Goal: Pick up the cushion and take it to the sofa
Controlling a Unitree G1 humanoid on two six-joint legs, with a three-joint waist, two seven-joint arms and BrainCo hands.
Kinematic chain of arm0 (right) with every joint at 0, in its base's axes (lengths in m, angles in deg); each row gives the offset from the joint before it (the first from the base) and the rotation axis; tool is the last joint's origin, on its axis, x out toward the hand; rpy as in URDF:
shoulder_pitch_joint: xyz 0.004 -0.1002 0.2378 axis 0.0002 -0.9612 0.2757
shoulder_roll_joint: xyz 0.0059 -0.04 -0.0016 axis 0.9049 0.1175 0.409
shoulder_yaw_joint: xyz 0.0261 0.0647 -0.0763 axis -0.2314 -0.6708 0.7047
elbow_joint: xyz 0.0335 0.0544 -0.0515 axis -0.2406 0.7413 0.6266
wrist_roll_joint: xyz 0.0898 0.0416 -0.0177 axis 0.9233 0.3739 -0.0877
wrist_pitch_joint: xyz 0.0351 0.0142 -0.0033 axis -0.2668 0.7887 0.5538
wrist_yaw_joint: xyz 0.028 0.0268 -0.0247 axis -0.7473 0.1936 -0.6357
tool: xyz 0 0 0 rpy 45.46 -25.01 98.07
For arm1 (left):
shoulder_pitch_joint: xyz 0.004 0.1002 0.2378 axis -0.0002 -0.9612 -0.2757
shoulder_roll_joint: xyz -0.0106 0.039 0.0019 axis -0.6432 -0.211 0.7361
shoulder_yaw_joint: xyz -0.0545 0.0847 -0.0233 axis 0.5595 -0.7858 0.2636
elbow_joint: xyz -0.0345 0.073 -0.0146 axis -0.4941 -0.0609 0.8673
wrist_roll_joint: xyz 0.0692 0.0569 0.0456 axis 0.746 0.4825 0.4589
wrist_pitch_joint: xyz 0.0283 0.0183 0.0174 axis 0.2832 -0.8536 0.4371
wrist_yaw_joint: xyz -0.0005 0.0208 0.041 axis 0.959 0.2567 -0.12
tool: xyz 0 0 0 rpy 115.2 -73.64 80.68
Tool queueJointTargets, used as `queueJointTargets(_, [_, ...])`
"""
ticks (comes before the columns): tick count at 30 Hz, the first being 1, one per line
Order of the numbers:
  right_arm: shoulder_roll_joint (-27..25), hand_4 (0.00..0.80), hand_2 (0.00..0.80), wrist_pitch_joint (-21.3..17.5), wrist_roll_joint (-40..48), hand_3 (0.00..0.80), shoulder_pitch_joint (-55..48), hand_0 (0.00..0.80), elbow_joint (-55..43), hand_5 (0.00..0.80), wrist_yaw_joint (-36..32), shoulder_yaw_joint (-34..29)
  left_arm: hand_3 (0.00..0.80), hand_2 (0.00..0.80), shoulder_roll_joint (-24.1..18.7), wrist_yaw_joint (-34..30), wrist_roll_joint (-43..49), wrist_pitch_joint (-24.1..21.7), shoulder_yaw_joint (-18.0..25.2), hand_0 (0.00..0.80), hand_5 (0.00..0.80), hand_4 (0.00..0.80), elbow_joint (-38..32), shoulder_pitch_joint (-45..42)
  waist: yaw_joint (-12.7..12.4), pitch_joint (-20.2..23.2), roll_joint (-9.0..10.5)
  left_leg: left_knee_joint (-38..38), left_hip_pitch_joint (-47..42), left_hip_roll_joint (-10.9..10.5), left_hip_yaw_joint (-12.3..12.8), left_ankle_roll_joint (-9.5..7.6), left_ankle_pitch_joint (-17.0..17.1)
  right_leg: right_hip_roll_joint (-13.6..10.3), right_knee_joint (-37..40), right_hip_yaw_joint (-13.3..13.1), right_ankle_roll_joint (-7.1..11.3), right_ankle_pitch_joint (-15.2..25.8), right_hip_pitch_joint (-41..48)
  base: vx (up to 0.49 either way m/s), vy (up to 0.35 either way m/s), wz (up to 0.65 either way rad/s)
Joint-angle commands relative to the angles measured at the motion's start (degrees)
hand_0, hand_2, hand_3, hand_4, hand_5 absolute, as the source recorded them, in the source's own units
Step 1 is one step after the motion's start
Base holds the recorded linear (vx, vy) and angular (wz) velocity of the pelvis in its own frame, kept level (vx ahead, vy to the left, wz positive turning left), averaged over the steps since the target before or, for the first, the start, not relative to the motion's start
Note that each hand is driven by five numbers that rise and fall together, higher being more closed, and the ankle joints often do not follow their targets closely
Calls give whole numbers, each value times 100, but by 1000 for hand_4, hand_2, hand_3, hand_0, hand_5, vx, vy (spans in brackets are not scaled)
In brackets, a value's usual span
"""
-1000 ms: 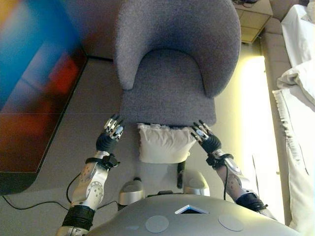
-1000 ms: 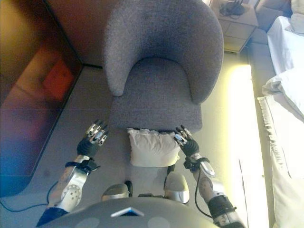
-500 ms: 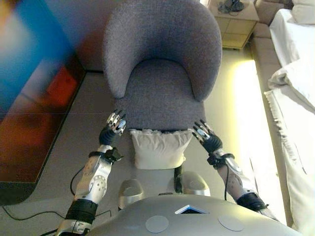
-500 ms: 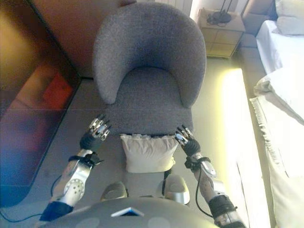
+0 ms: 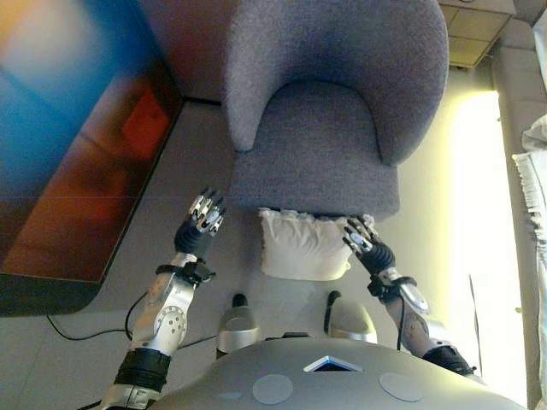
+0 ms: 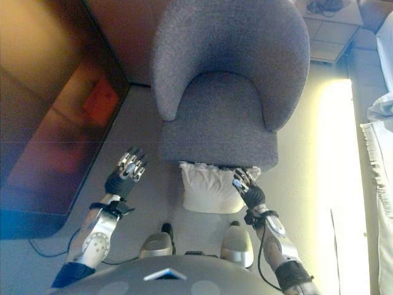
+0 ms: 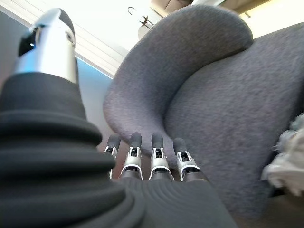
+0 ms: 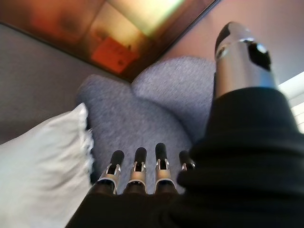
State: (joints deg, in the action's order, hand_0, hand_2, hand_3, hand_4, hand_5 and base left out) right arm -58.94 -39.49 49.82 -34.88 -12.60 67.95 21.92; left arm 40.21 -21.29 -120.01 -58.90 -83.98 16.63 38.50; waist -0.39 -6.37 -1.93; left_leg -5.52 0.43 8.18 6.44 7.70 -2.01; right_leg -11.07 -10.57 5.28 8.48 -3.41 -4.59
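Note:
A white cushion (image 5: 302,245) with a frilled edge stands on the floor against the front of the grey armchair (image 5: 325,145). My right hand (image 5: 362,241) is open, its straight fingers by the cushion's right upper corner; I cannot tell if they touch it. The cushion also shows in the right wrist view (image 8: 42,156). My left hand (image 5: 202,224) is open and empty, a hand's width left of the cushion; its fingers (image 7: 156,159) point at the chair. Only a white scrap of the cushion (image 7: 289,161) shows in the left wrist view.
A dark glossy panel (image 5: 77,162) runs along the left. White bedding (image 6: 382,153) lies at the right edge, with a bright strip of floor (image 5: 483,248) beside the chair. A small wooden side table (image 6: 334,27) stands behind the chair at the top right.
The camera has swung, shifting the whole scene right and closer. My right hand is still by the cushion's right upper corner. My left hand stays apart from it.

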Motion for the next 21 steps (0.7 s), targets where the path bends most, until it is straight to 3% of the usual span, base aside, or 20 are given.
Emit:
queueJointTargets(1, [286,0,0,-139,65,0,256,0,-246,0,-35,155,0,0,-299,102,-17,-400,220,0,0,0,-208,3,-109,94,280,-160,850,-213,-189,-460,445,-224,-240,-21,38,9,725,160,100,-3])
queueJointTargets(4, [368,0,0,-159,-9,0,217,0,-175,0,-81,117,0,0,-326,0,10,-305,311,0,0,0,-219,7,-164,162,349,-242,894,-346,-222,-550,328,-278,-246,-79,76,115,772,100,81,1])
queueJointTargets(5, [404,0,0,-136,-13,0,225,0,-135,0,2,53,0,0,-317,-139,71,-222,329,0,0,0,-235,-28,-214,200,417,-315,927,-494,-217,-661,249,-359,-432,-79,108,416,804,84,120,3])
queueJointTargets(8, [483,0,0,-212,52,0,138,0,-194,0,84,31,0,0,-336,-337,235,-246,249,0,0,0,-274,-127,-218,197,390,-318,781,-647,-107,-925,91,-435,-1611,-40,127,1019,375,69,208,-42])
queueJointTargets(9, [525,0,0,-246,32,0,65,0,-228,0,72,50,0,0,-345,-348,265,-294,208,0,0,0,-276,-192,-166,118,250,-265,573,-605,-74,-991,21,-445,-2412,20,77,1207,-57,116,258,-91])
queueJointTargets(11, [527,0,0,-260,-30,0,-35,0,-259,0,-6,83,0,0,-361,-397,197,-277,265,0,0,0,-302,-263,-126,27,177,-215,372,-572,-7,-970,-36,-478,-2816,43,3,1202,-468,161,163,-83])
queueJointTargets(13, [487,0,0,-273,-42,0,-70,0,-266,0,-44,116,0,0,-402,-461,65,-217,337,0,0,0,-364,-303,-87,-36,232,-188,232,-585,39,-875,-91,-552,-2266,194,-40,1102,-541,223,-57,-44])
queueJointTargets(16, [403,0,0,-261,69,0,-24,0,-349,0,-14,89,0,0,-468,-420,-48,-235,267,0,0,0,-442,-264,148,-145,515,-224,3,-702,-74,-675,-414,-563,-26,165,96,1213,-671,326,-262,-36])
queueJointTargets(17, [339,0,0,-269,131,0,12,0,-374,0,-10,100,0,0,-501,-401,-76,-319,177,0,0,0,-417,-219,292,-178,622,-256,-83,-785,-131,-666,-605,-526,795,39,265,1493,-836,373,-228,-45])
queueJointTargets(19, [245,0,0,-231,207,0,82,0,-388,0,48,119,0,0,-503,-421,-113,-396,83,0,0,0,-378,-194,424,-211,621,-318,-192,-814,-186,-683,-802,-321,1338,-141,359,1802,-907,363,-130,-16])
queueJointTargets(21, [234,0,0,-156,234,0,146,0,-346,0,61,67,0,0,-473,-510,-133,-430,50,0,0,0,-319,-247,468,-201,644,-264,-368,-815,-206,-708,-874,-233,1212,-175,339,1862,-978,350,-115,32])
